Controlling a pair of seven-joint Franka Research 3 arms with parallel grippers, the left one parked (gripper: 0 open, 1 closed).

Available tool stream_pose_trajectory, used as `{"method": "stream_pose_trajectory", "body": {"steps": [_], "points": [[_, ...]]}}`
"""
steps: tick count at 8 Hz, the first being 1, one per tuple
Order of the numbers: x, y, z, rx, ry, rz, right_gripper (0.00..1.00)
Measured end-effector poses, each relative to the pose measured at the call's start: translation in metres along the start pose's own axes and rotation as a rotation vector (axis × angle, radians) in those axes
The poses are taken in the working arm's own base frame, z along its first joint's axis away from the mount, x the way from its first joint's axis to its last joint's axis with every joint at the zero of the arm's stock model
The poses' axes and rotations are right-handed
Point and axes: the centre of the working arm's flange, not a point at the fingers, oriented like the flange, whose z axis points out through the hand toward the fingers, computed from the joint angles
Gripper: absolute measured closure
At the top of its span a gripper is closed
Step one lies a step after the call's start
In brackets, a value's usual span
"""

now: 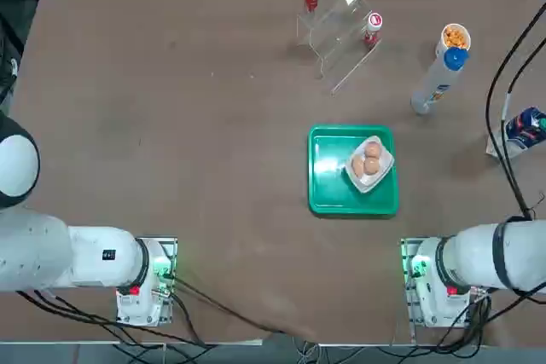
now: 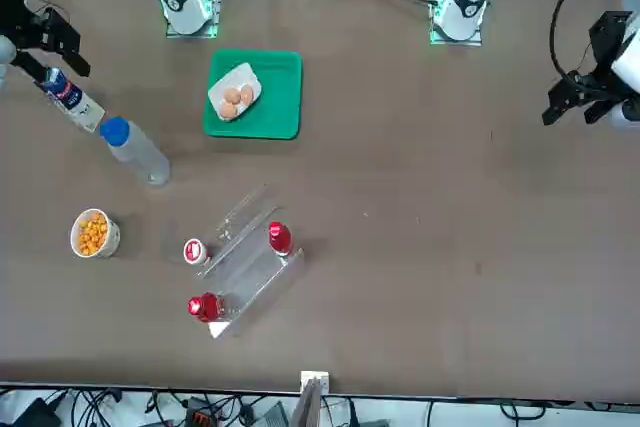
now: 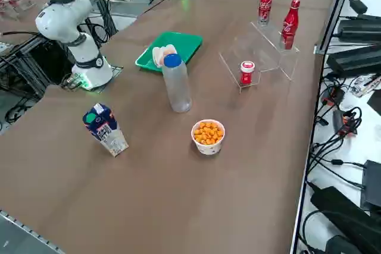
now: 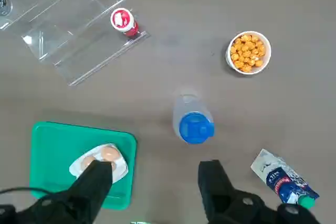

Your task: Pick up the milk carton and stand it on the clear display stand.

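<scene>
1. The brown counter [image 1: 171, 125] carries everything; the green tray [image 1: 328, 198] near its middle serves as the landmark here.
2. The stand [image 1: 341, 36], clear stepped acrylic, sits on the far side of the tray from the robot. Its broad steps look meant for showing goods, and part of them is bare, so there seems room for one more item.
3. The tray holds a small white dish of eggs [image 1: 370, 162], likely to keep them from rolling.
4. A tall clear bottle [image 3: 177, 84] with a blue cap stands upright between the tray and the carton. No label can be read on it.
5. The carton [image 3: 105, 129], dark blue and white with a green patch, stands upright well to the right of the tray, near the counter's right edge, apart from all else. Its print is too small to read.
6. Two slim red bottles [image 3: 290, 22] stand on or by the stand's far side; white script runs down them, not legible enough to name.
7. The right gripper [image 4: 152, 187] hangs high to the right of the tray, jaws spread wide and holding nothing.
8. A paper cup of orange snacks [image 3: 208, 136] stands beyond the bottle, well right of the stand.
9. A small red-capped jar [image 3: 247, 72] sits on the stand's low step.
</scene>
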Motion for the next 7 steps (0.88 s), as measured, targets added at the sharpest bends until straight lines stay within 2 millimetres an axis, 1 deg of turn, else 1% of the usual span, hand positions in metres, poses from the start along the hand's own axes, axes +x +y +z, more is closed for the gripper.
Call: {"method": "stream_pose_trajectory", "body": {"steps": [5,6,7], "points": [[0.0,0.005,0.003,0.001,-0.009,0.009,0.0],[0.001,0.008,0.008,-0.002,-0.022,0.011,0.0],[0.001,0.014,0.019,-0.011,-0.047,-0.006,0.0]]}}
